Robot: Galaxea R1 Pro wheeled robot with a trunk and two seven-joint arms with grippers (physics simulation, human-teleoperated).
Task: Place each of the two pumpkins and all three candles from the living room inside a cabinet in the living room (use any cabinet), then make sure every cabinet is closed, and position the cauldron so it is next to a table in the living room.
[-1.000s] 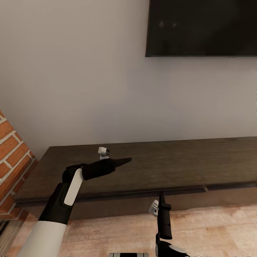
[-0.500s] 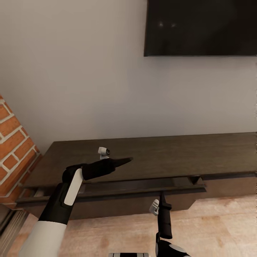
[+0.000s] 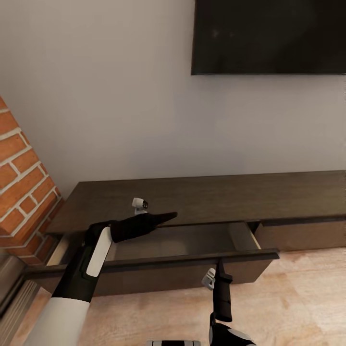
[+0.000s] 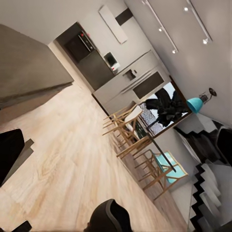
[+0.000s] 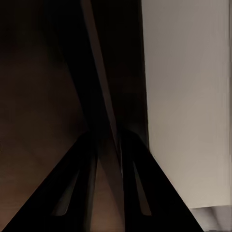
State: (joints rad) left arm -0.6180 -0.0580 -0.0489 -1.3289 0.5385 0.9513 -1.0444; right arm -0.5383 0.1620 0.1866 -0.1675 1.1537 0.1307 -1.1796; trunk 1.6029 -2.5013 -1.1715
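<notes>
right gripper (image 3: 218,263) clamping cabinet (image 3: 202,197) drawer front (image 3: 154,263), wood floor (image 3: 298,298)

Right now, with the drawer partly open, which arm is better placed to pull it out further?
Right. The right gripper sits at the drawer front of the cabinet, its fingers astride the edge. The left gripper hangs above the drawer, touching nothing.

Pale grey wall (image 3: 110,96), dark wall-mounted TV (image 3: 269,36), brick fireplace (image 3: 21,192) at left, light wood floor (image 3: 298,298).
</notes>
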